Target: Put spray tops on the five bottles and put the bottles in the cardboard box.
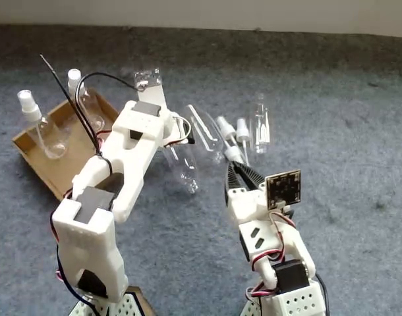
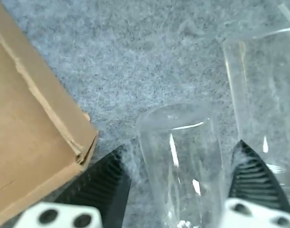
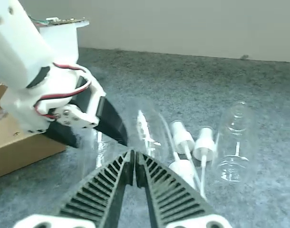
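Because the topless bottle (image 2: 178, 166) lies on the carpet beside the cardboard box (image 2: 31, 142), lengthwise between the parted jaws of the left gripper (image 2: 179, 148), that arm is nearer, while the right gripper (image 3: 134, 156) sits jaws together by the spray tops (image 3: 183, 135).

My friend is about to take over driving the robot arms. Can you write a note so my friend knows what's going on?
Left gripper: fingers open, one on each side of a clear bottle lying on the carpet next to the cardboard box.
Right gripper: fingers shut and empty, near the three loose spray tops.
Done: two capped bottles are in the box.
Left to do: the clear bottle, the lying bottle beside it and the third lying bottle each need a top, then go in the box.
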Robot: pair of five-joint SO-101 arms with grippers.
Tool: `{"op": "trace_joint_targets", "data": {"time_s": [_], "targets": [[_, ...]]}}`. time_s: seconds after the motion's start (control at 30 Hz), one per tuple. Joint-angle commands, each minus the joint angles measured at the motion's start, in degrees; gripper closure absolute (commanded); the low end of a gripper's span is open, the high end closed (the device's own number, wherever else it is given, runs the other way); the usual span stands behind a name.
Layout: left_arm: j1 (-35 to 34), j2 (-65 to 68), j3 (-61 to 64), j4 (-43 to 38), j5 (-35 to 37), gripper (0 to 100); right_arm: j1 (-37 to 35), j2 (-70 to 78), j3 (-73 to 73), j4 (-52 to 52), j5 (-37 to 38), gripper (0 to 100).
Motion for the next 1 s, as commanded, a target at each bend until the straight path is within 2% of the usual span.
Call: {"op": "trace_joint_targets", "data": {"time_s": [0.0, 0.13, 0.23, 0.4, 0.57, 0.67, 0.8, 0.97], "targets": [[1.01, -0.48, 0.13, -0.62, 0.26, 74, 8.04, -0.57, 6.2, -0.13, 0.62, 99.3], [2.86, -0.48, 2.24, -0.88, 0.26, 74, 16.48, -0.66, 3.3, -3.21, 0.53, 99.3], [2.51, -0.48, 2.77, -0.97, 0.26, 74, 20.18, -0.66, 3.03, -7.08, 0.53, 99.3], [2.68, -0.48, 2.86, -0.97, 0.26, 74, 21.14, -0.66, 3.03, -10.24, 0.53, 99.3], [2.42, -0.48, 2.86, -0.88, 0.35, 84, 21.49, -0.66, 3.3, -9.89, 0.62, 99.3], [2.51, -0.57, 2.86, -0.7, 0.35, 88, 24.31, -0.66, 6.9, -9.89, 0.62, 99.3], [2.51, -0.92, 2.86, -0.26, 0.26, 88, 29.41, -0.66, 8.84, -9.98, 0.53, 99.3], [2.77, -1.89, 1.36, 6.86, 0.09, 88, 29.41, -0.66, 8.75, -8.75, 0.53, 99.3]]}}
